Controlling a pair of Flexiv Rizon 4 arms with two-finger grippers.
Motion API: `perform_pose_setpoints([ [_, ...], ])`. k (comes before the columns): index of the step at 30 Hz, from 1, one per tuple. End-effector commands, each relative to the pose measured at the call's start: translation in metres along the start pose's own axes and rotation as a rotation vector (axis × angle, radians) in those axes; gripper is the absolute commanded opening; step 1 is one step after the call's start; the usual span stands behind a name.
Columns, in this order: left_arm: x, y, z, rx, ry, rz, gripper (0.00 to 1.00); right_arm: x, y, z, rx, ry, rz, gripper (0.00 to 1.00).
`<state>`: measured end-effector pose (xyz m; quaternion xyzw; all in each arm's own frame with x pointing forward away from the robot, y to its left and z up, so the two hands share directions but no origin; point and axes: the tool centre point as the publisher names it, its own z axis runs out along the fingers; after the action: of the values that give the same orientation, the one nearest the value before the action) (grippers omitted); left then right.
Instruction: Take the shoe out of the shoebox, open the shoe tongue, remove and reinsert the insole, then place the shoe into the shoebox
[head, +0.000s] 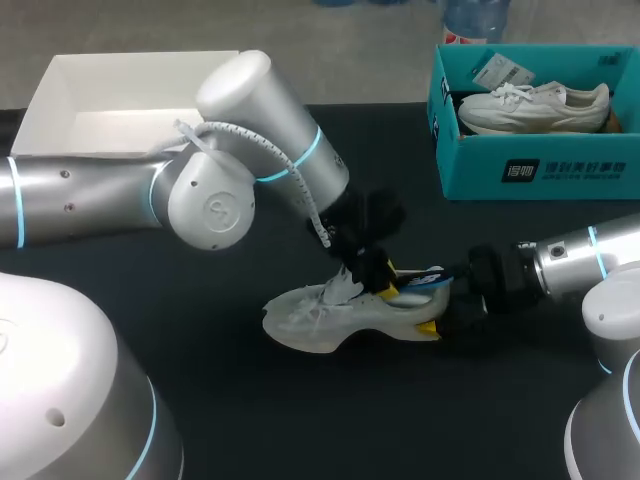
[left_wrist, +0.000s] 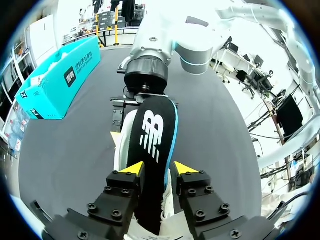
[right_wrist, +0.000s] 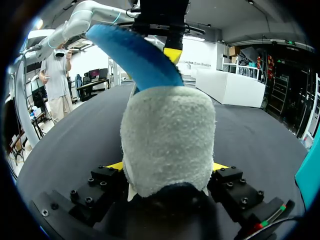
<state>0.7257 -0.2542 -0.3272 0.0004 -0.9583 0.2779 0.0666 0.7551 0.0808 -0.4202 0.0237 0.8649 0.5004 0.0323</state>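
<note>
The left gripper (left_wrist: 157, 169) is open above the black insole (left_wrist: 155, 140), half inside the shoe (head: 330, 315) whose heel the right gripper (right_wrist: 167, 165) clamps on the table (head: 300, 420), well apart from the teal shoebox (head: 530, 170): insole step, I judge, needing a steady lengthwise slide next.

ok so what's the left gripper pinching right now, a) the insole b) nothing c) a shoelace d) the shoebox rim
B: in the left wrist view the black insole sits unclamped below the two parted yellow tips of the left gripper, sticking out of the white shoe.
</note>
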Motion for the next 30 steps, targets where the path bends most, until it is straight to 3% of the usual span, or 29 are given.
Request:
perform_pose_setpoints([
  [1,0.008,0.007,0.001,0.015,-0.022,0.009,0.39,0.001,0.001,0.001,0.004,-0.003,0.001,0.0],
  [21,0.003,-0.003,0.029,0.01,-0.114,0.028,0.37,0.001,0.001,0.001,0.004,-0.003,0.001,0.0],
  [25,-0.001,-0.004,0.032,0.007,-0.127,0.007,0.26,0.001,0.001,0.001,0.004,-0.003,0.001,0.0],
  [28,-0.004,-0.003,0.032,0.01,-0.136,-0.014,0.0,0.001,0.001,0.001,0.004,-0.003,0.001,0.0],
  [30,-0.004,-0.003,0.029,0.014,-0.147,-0.023,0.0,0.001,0.001,0.001,0.004,-0.003,0.001,0.0],
])
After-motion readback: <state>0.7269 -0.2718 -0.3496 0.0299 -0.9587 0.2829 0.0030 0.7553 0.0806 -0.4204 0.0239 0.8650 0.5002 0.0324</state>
